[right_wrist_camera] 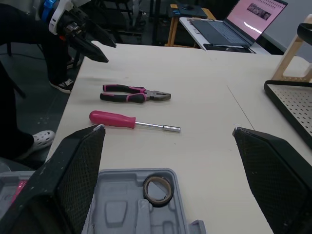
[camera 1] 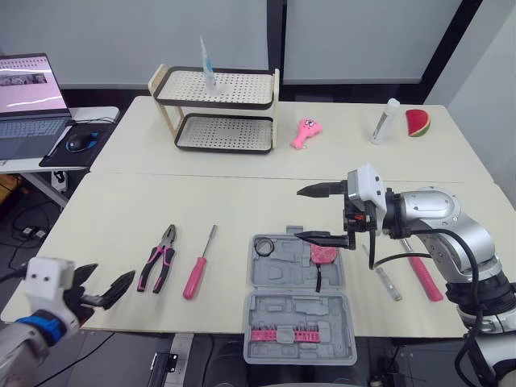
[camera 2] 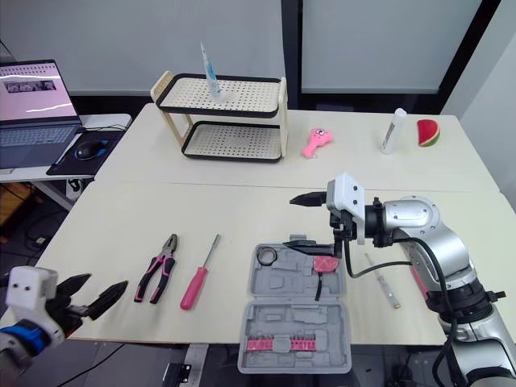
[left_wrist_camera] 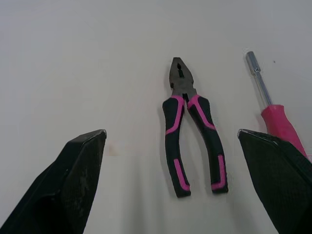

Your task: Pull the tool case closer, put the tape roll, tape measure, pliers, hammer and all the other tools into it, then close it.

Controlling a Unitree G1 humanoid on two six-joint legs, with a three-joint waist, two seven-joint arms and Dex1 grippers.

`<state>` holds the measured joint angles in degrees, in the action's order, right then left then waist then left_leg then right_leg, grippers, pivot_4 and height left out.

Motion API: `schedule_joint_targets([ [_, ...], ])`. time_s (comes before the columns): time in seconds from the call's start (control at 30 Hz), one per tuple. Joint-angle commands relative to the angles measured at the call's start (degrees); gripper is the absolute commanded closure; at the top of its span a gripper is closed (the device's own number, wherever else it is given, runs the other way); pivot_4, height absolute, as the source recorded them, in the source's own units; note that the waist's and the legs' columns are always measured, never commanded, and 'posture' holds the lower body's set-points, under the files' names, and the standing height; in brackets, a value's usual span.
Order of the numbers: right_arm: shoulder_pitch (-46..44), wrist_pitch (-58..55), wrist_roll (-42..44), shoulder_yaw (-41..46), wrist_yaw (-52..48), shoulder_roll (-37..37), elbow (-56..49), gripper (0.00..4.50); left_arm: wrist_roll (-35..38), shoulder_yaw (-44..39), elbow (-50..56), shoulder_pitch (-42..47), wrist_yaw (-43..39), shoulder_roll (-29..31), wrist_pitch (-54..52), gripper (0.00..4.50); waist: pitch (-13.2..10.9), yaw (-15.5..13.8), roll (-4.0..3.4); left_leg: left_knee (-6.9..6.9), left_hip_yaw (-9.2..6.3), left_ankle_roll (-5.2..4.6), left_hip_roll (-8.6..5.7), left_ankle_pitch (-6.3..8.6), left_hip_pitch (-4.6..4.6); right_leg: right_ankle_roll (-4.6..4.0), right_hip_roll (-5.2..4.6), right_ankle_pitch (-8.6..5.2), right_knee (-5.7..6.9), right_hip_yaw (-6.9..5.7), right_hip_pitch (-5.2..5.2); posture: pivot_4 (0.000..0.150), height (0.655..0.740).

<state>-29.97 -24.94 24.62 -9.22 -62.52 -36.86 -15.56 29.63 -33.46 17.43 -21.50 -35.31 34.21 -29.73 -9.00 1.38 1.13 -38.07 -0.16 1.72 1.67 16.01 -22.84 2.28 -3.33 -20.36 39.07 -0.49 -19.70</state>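
**Left eye view:** the tool case [camera 1: 300,306] lies open at the lower centre of the frame, on the table [camera 1: 242,201], its two grey halves one above the other, so its long axis runs up the frame. The tape roll [camera 1: 265,247] lies flat in the upper left corner of the upper half. A pink tool [camera 1: 325,255] that I cannot identify sits at that half's right side. My right gripper [camera 1: 316,214] hovers over that side, right of centre. Its fingers are spread wide and empty, tips pointing to the frame's left.

The pliers [camera 1: 158,260] lie left of the case, long axis nearly up the frame, nose to the top and handles to the bottom. Just beside them the nut driver [camera 1: 200,262] lies almost parallel, steel shaft up and pink handle down. The hammer [camera 1: 427,280] shows its pink handle at the right, slanting down to the right, partly behind my arm. My left gripper [camera 1: 109,282] hangs in the lower left corner, released and holding nothing.

**Left wrist view:** my spread fingers [left_wrist_camera: 78,180] frame the pliers, handles toward me and nose away, with the nut driver just beside them.

**Right wrist view:** between my open fingers [right_wrist_camera: 73,165] the tape roll rests in the case's corner. Beyond it the nut driver and pliers lie crosswise, apart from the case
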Motion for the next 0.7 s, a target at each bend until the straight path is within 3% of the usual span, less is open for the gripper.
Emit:
schedule_joint_targets([
  [0.03,0.3,0.5,-0.2,1.0,0.6,-0.4,-2.4,0.03,-2.4,3.3,-0.3,3.0,4.4,-1.6,-0.6,0.00,0.0,0.1,0.01,0.00,0.00,0.00,0.00,0.00,-0.01,0.00,0.00,0.00,-0.01,0.00,0.00,0.150,0.7400],
  [0.4,1.9,-0.6,-0.7,2.0,2.0,-1.9,-4.2,0.03,-13.7,17.5,-15.9,15.9,9.3,-4.9,5.1,0.00,0.0,0.2,0.01,-0.01,-0.01,0.00,0.02,0.00,0.01,0.00,0.07,0.00,-0.03,-0.01,0.02,0.150,0.7400],
  [0.67,2.6,-1.9,-0.3,2.5,2.7,-2.5,-5.7,0.03,-16.8,20.4,-20.8,18.9,10.5,-5.9,6.9,0.00,0.0,0.1,0.00,-0.02,-0.02,0.01,-0.01,-0.01,0.02,0.00,0.05,0.00,-0.03,-0.02,0.05,0.150,0.7400],
  [0.7,2.6,-2.0,-0.3,2.5,2.8,-2.6,-5.9,0.00,-17.2,20.4,-20.9,18.9,10.8,-5.8,6.8,0.18,0.0,0.1,0.00,-0.03,-0.02,0.01,-0.01,-0.01,0.02,0.00,0.05,0.00,-0.03,-0.02,0.05,0.150,0.7400],
])
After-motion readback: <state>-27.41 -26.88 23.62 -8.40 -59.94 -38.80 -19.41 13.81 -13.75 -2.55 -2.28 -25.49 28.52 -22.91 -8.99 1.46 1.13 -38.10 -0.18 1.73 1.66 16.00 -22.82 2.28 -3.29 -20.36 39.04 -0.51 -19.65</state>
